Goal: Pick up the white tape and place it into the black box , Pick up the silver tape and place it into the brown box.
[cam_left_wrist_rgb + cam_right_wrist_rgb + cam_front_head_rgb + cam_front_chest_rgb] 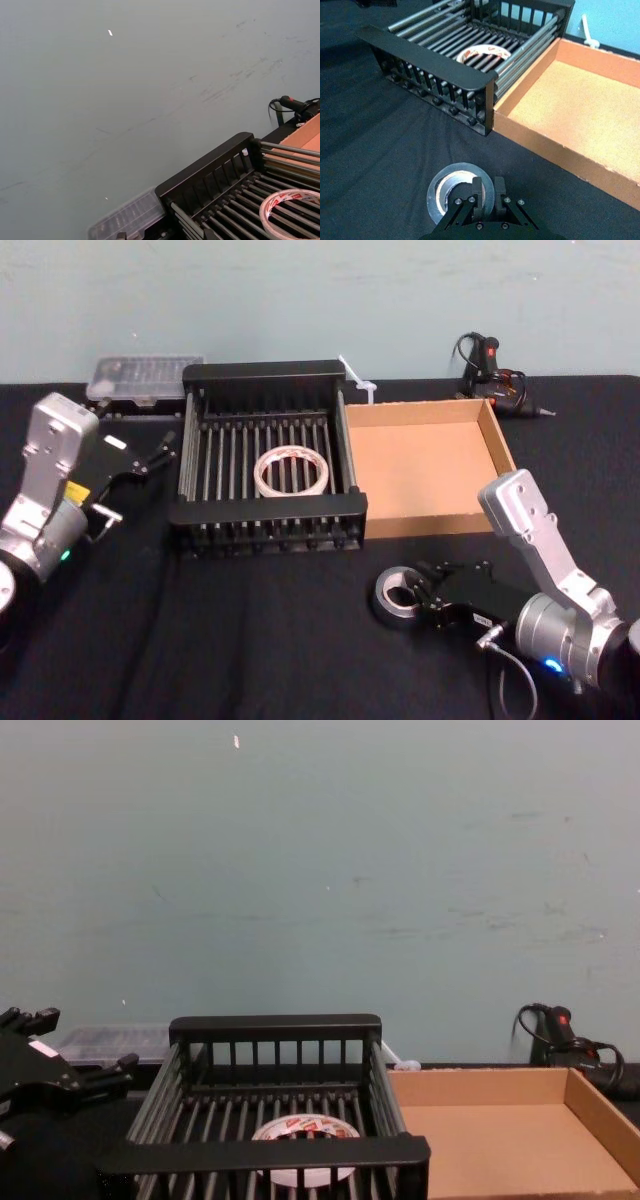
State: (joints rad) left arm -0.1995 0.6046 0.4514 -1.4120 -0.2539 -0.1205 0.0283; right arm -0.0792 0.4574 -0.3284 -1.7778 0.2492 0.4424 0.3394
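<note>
The silver tape (388,592) lies flat on the black cloth in front of the brown box (420,465). My right gripper (428,592) is shut on the roll's wall; in the right wrist view one finger (477,187) is inside the silver tape (440,185) and the other is outside. The white tape (262,472) lies flat on the slats of the black box (265,508), and also shows in the chest view as the white tape (300,1130). My left gripper (150,455) hangs open and empty left of the black box.
A clear plastic case (145,375) sits left of the black box at the back. A black corded tool (490,365) lies behind the brown box, with a white zip tie (355,375) at the brown box's back left corner. Bare black cloth spreads across the table's front.
</note>
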